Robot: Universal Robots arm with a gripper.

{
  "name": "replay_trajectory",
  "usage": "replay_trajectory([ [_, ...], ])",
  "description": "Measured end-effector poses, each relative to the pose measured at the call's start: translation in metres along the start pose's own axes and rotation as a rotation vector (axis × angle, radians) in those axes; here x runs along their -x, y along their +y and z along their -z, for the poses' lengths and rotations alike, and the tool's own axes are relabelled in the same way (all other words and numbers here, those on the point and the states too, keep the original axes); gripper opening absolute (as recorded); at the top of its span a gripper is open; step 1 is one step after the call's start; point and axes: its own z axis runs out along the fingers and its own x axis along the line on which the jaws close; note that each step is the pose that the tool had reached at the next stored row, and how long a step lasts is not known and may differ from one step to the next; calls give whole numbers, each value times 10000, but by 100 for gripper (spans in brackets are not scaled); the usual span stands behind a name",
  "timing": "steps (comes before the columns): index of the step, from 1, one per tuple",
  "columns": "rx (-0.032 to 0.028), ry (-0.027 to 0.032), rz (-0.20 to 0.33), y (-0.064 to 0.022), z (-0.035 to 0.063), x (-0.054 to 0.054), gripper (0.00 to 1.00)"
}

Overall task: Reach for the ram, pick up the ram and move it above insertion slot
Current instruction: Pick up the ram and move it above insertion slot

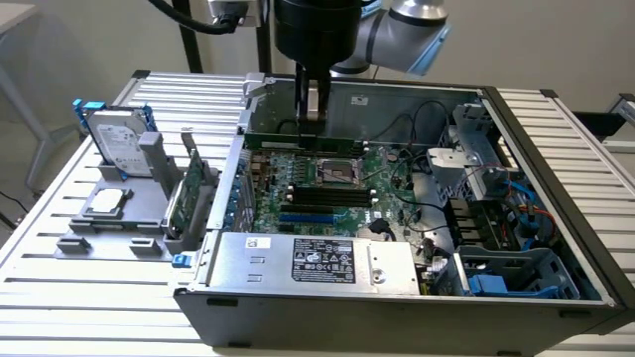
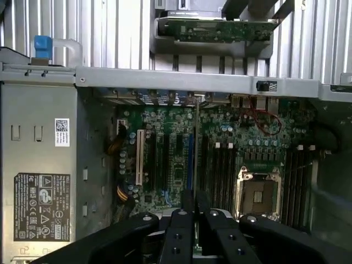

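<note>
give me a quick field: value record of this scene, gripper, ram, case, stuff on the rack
gripper: gripper over the open computer case, fingers shut on the ram
ram: ram held edge-down above the motherboard, level
ram slots: black slots below, near the CPU socket
rack, exterior view's left: hard drive in blue frame, expansion card upright

1. The ram (image 1: 303,140) is a green strip with dark chips.
2. The gripper (image 1: 311,119) is black, below a silver-grey arm joint (image 1: 412,26).
3. The motherboard (image 1: 328,182) is green, with black slots (image 1: 328,196) and one blue slot (image 1: 309,219).
4. The computer case (image 1: 397,316) is dark grey; its power supply (image 1: 317,264) is silver with a black-and-white label (image 1: 326,261).
5. The bench (image 1: 59,297) is pale grey with ribbed stripes.
6. The hard drive (image 1: 117,140) is silver in a blue frame.
</note>
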Motion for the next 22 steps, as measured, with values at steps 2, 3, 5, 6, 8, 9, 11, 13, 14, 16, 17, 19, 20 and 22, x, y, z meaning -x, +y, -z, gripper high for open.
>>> replay_trajectory([
  [2,0,3,0,-57,-11,62,13],
  [3,0,5,0,-83,-16,94,13],
  [5,0,8,0,-129,-26,164,13],
  [6,0,12,0,-150,-31,199,13],
  [8,-3,15,-2,-191,-40,275,13],
  [9,-6,18,-1,-211,-46,313,13],
  [11,-11,24,1,-244,-54,385,13],
  [13,-17,25,1,-273,-63,448,13],
  [14,-19,25,2,-286,-68,474,13],
  [16,-21,25,1,-315,-79,517,13],
  [17,-23,24,0,-331,-86,536,13],
  [19,-24,25,1,-361,-100,569,13],
  [20,-26,25,2,-373,-108,585,13],
  [22,-42,25,1,-389,-124,613,13],
])
